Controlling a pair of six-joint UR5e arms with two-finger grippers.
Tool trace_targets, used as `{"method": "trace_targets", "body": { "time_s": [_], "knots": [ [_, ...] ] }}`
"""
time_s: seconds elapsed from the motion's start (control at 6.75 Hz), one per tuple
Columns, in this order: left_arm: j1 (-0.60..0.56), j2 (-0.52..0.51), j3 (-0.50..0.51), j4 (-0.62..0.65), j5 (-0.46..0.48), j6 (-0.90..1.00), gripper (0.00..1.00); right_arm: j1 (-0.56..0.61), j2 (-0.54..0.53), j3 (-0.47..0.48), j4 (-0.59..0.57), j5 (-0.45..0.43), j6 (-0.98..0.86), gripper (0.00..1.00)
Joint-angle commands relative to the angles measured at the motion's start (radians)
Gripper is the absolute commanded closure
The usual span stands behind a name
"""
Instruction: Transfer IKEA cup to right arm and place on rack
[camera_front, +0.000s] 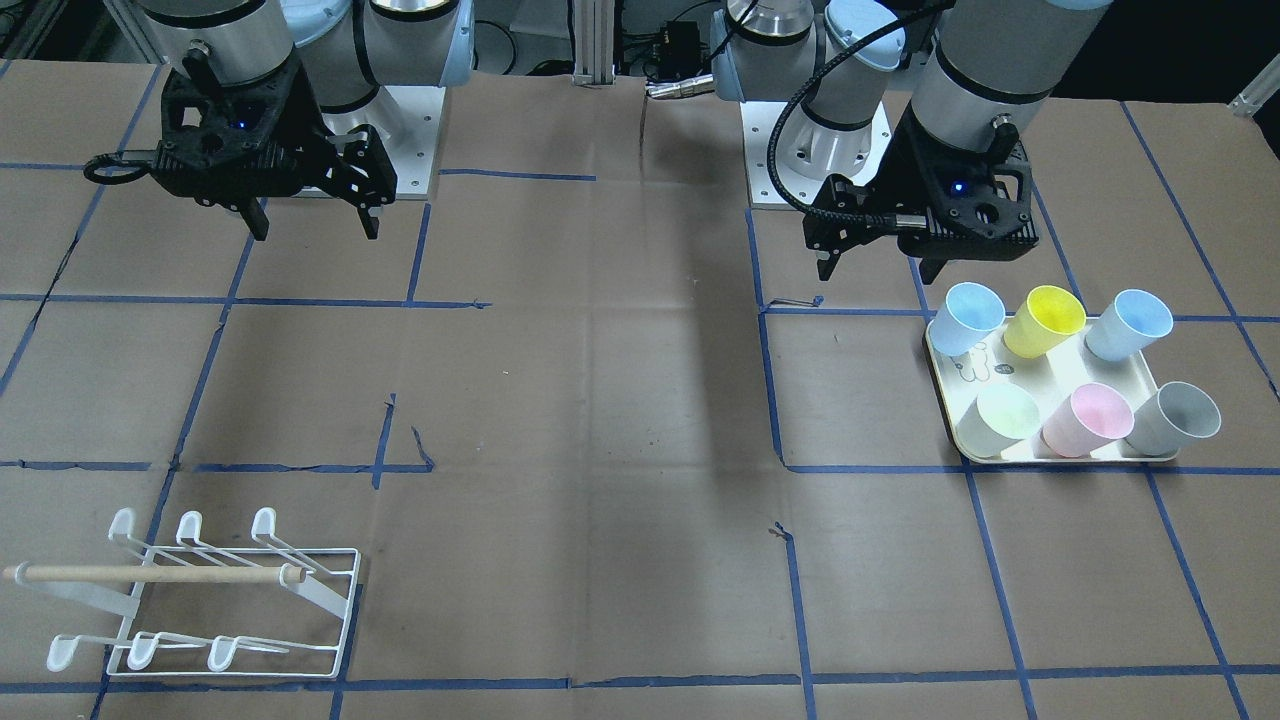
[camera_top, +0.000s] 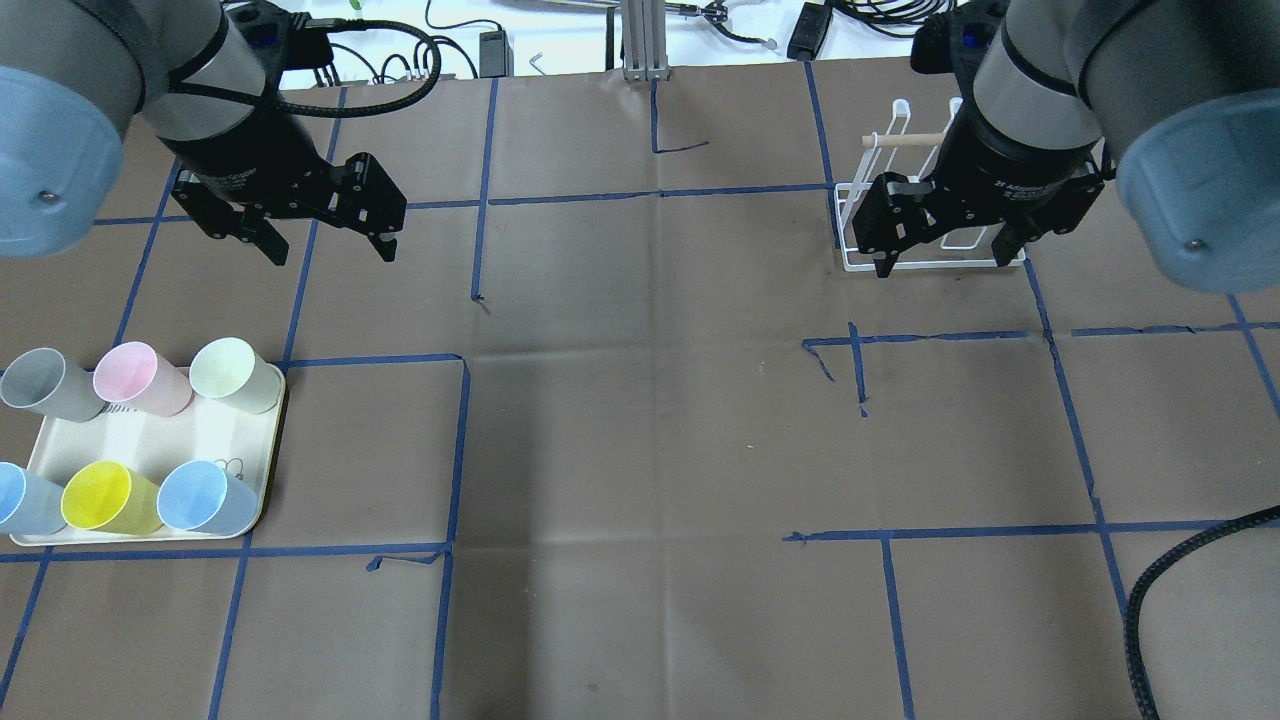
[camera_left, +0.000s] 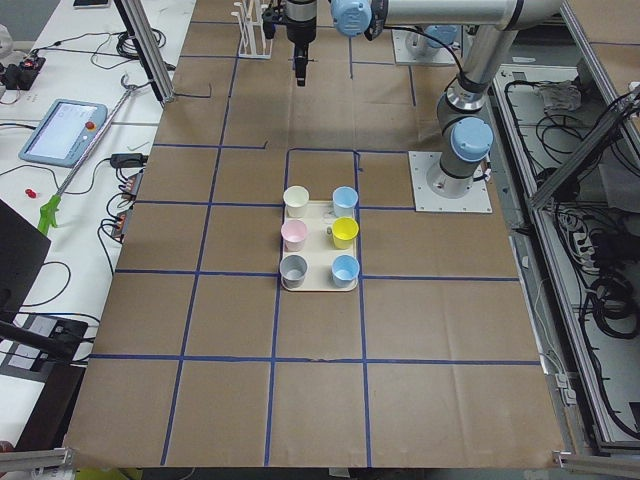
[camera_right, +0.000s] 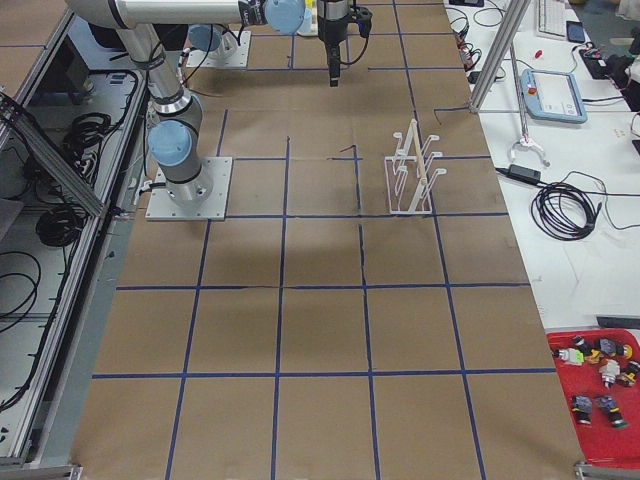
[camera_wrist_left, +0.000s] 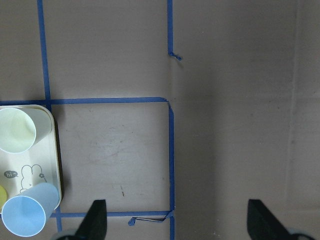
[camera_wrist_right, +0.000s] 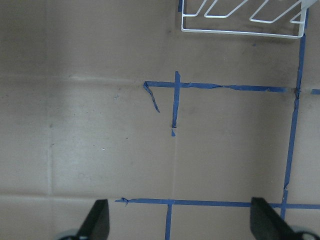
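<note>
Several pastel cups stand on a cream tray (camera_front: 1062, 459): light blue (camera_front: 972, 315), yellow (camera_front: 1043, 320), blue (camera_front: 1128, 325), pale green (camera_front: 1000, 420), pink (camera_front: 1088, 418) and grey (camera_front: 1175, 418). My left gripper (camera_front: 875, 268) is open and empty, hovering above the table just beyond the tray's robot-side corner (camera_top: 333, 252). The left wrist view shows the tray's edge (camera_wrist_left: 30, 170) at the lower left. My right gripper (camera_front: 317, 232) is open and empty, hovering over the table (camera_top: 943, 264). The white wire rack (camera_front: 230, 600) with its wooden dowel stands empty; the overhead view partly hides it (camera_top: 860, 262) behind the right gripper.
Brown paper with a blue tape grid covers the table. The arms' white base plates (camera_front: 405, 140) sit at the robot side. A teach pendant (camera_right: 555, 95) and cables lie beyond the table's far edge. A red tray of small parts (camera_right: 600, 400) sits off the table.
</note>
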Motion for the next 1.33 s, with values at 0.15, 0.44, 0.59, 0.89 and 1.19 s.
{"method": "trace_targets", "body": {
  "time_s": [0.15,0.44,0.59,0.89,1.19],
  "knots": [
    [0.000,-0.001,0.000,0.000,-0.002,0.000,0.00,-0.001,0.000,-0.004,0.001,-0.001,0.001,0.00],
    [0.000,0.001,-0.003,-0.002,-0.003,0.000,0.00,-0.002,0.000,-0.005,0.000,0.001,0.001,0.00],
    [0.000,0.001,-0.007,-0.002,-0.006,-0.002,0.00,-0.002,0.000,-0.005,0.000,0.001,0.001,0.00],
    [0.000,0.011,-0.024,0.003,-0.006,-0.003,0.00,-0.004,0.000,-0.005,0.000,0.001,0.001,0.00],
    [0.002,0.016,-0.029,0.003,0.001,0.003,0.00,-0.002,0.002,-0.004,0.000,0.002,0.001,0.00]
  ]
}}
